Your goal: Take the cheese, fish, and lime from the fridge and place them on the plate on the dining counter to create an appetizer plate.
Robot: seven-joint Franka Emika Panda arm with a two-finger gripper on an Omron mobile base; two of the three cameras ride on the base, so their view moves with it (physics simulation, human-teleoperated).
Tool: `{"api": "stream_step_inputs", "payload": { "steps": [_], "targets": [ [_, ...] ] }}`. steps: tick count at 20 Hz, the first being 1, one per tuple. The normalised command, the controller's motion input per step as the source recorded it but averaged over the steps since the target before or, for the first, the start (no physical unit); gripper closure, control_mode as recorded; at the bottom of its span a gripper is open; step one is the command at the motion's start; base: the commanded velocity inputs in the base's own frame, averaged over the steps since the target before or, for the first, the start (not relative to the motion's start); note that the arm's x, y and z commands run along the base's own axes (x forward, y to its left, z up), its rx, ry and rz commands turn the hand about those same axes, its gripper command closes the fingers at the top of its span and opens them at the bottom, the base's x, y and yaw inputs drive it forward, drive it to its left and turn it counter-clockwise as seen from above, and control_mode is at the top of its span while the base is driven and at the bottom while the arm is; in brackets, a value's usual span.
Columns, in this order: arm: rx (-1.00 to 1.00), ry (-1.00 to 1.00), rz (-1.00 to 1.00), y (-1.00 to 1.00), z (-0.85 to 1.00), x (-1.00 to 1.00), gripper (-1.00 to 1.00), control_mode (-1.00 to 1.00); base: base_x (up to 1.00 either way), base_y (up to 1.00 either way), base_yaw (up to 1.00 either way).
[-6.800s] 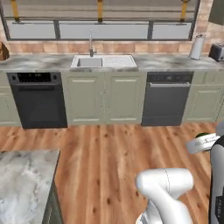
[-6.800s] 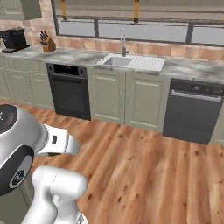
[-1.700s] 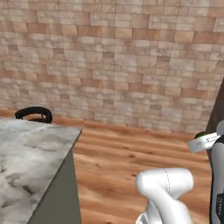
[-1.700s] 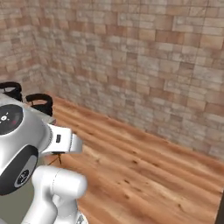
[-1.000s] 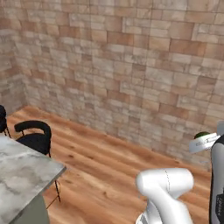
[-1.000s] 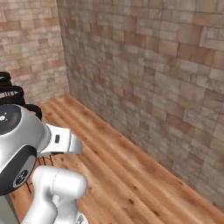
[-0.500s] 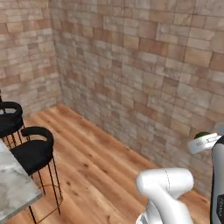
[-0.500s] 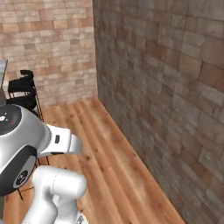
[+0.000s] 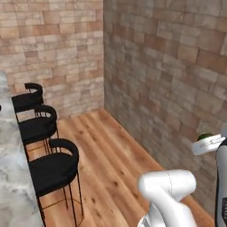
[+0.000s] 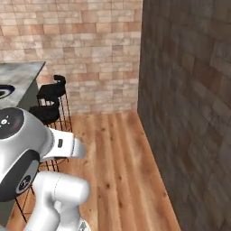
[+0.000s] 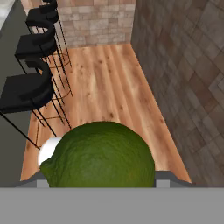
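A green lime [image 11: 98, 155] sits large at the bottom of the hand view, held in my gripper and hiding its fingertips. In the left base view the lime [image 9: 205, 136] peeks out green above the white gripper [image 9: 208, 143] at the right edge, shut on it. The dining counter [image 10: 21, 72] has a grey marble top and lies to the left. On it, at the frame's left edge, shows part of the plate [image 10: 4, 90] with its dark blue rim. The same dining counter [image 9: 12, 177] runs along the left of the left base view. The cheese, fish and fridge are out of view.
Three black stools [image 9: 52, 167] stand in a row beside the counter, also seen as stools [image 11: 27, 89] in the hand view. A dark brick wall [image 10: 189, 113] closes the right side and a lighter brick wall [image 10: 85, 49] the far end. Wooden floor [image 9: 106, 155] lies between.
The whole picture has swung as the base turned: kitchen cabinets gave way to brick wall, then the stools and dining counter came into view. The lime stays in the gripper.
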Motion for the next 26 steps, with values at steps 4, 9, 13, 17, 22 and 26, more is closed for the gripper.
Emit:
{"api": "stream_step_inputs", "payload": {
  "steps": [4, 9, 13, 17, 22, 26],
  "targets": [
    [0.00, 0.00, 0.00, 0.00, 0.00, 0.00, 1.00, 1.00, 1.00, -0.01, 0.43],
    [0.00, 0.00, 0.00, 0.00, 0.00, 0.00, 1.00, 1.00, 1.00, -0.23, 0.43],
    [0.00, 0.00, 0.00, 0.00, 0.00, 0.00, 1.00, 1.00, 1.00, -0.46, 0.43],
    [0.00, 0.00, 0.00, 0.00, 0.00, 0.00, 1.00, 1.00, 1.00, -0.46, 0.43],
    [0.00, 0.00, 0.00, 0.00, 0.00, 0.00, 1.00, 1.00, 1.00, -0.18, 0.44],
    [0.00, 0.00, 0.00, 0.00, 0.00, 0.00, 1.00, 1.00, 1.00, 0.00, 0.49]
  ]
}}
